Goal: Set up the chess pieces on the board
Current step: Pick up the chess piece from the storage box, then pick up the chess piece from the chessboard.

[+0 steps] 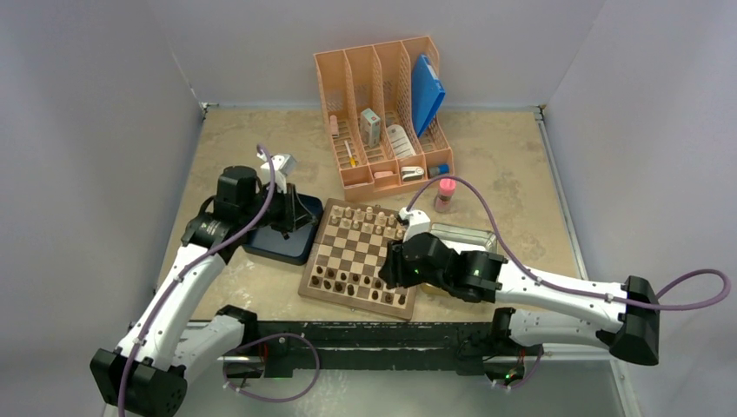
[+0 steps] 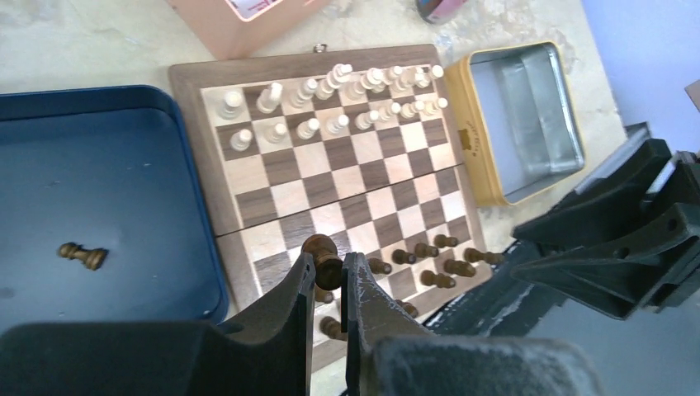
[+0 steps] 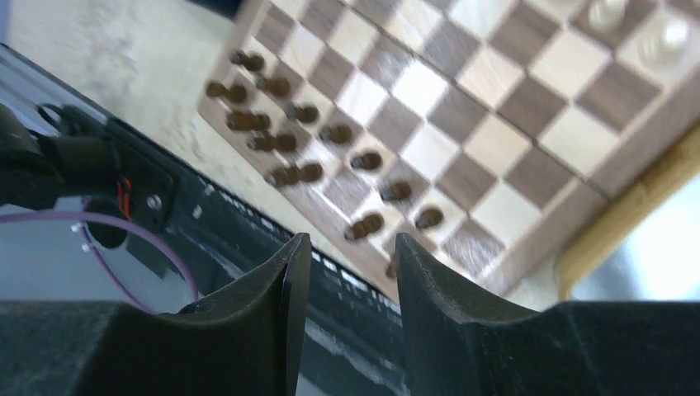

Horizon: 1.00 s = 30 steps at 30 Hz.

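At the middle of the worktop [image 1: 235, 156] lies the board [image 1: 358, 250], turned at a slight angle to the arms, with a dark blue tray [image 2: 99, 181] touching its left rim and an open metal tin [image 2: 536, 115] just beside its right rim. Pale pieces [image 2: 338, 82] fill the two far rows. The dark chess pieces [image 2: 427, 250] stand in the two near rows, showing mostly toward the right half from the left wrist view.

The left claw [image 2: 330, 268] hangs over the right part of the tray, its jaws drawn narrow on one dark brown piece [image 2: 323, 254], which is pinched between the fingertips and sits above the tray. One more dark piece [image 2: 81, 255] lies on its side in the tray, well apart from the board.

The right claw [image 3: 351, 243] hovers over the board's near right corner, by the tin. Its jaws stand parted with nothing between them; the dark pieces below it look blurred in its own camera.

Toward the far wall stands a peach desk organizer [image 1: 382, 113], and a small bottle with a pink cap [image 1: 445, 195] is near the board's far right corner.
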Each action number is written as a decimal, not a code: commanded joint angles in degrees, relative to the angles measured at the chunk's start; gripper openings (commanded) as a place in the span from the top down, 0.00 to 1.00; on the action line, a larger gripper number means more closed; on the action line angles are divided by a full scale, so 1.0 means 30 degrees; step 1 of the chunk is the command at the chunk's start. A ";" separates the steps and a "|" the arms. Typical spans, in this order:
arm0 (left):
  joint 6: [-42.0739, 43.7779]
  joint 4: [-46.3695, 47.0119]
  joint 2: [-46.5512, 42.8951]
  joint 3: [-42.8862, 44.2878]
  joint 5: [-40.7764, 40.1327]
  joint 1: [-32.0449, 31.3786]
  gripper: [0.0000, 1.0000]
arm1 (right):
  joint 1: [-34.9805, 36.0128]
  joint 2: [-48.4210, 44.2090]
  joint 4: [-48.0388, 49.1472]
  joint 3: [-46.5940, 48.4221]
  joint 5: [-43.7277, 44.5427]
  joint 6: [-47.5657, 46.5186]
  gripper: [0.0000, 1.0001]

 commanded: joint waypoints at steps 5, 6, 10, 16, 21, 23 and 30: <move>0.1310 0.1592 -0.0847 -0.1688 -0.1582 0.0084 1.00 | 0.1615 -0.0249 -0.6044 0.0543 -0.0197 0.4111 0.57; 0.1394 0.1503 -0.0723 -0.1615 -0.1492 0.0084 1.00 | 0.2093 0.0015 -0.6417 0.0524 0.0036 0.4530 0.57; 0.1570 0.1502 -0.0670 -0.1587 -0.1402 0.0084 1.00 | 0.3194 0.0821 -0.6997 0.0463 0.0814 0.5497 0.56; 0.1569 0.1470 -0.0792 -0.1694 -0.1286 0.0088 1.00 | 0.3279 0.1344 -0.7282 0.0815 0.2206 0.5728 0.56; 0.1569 0.1474 -0.0842 -0.1726 -0.1258 0.0084 1.00 | 0.3279 0.1375 -0.7143 0.0752 0.2916 0.5965 0.53; 0.1591 0.1481 -0.0845 -0.1716 -0.1207 0.0084 1.00 | 0.3279 0.1383 -0.6743 0.0534 0.2932 0.6066 0.53; 0.1598 0.1488 -0.0943 -0.1778 -0.1111 0.0086 1.00 | 0.3279 0.2111 -0.6266 0.0301 0.2643 0.5638 0.59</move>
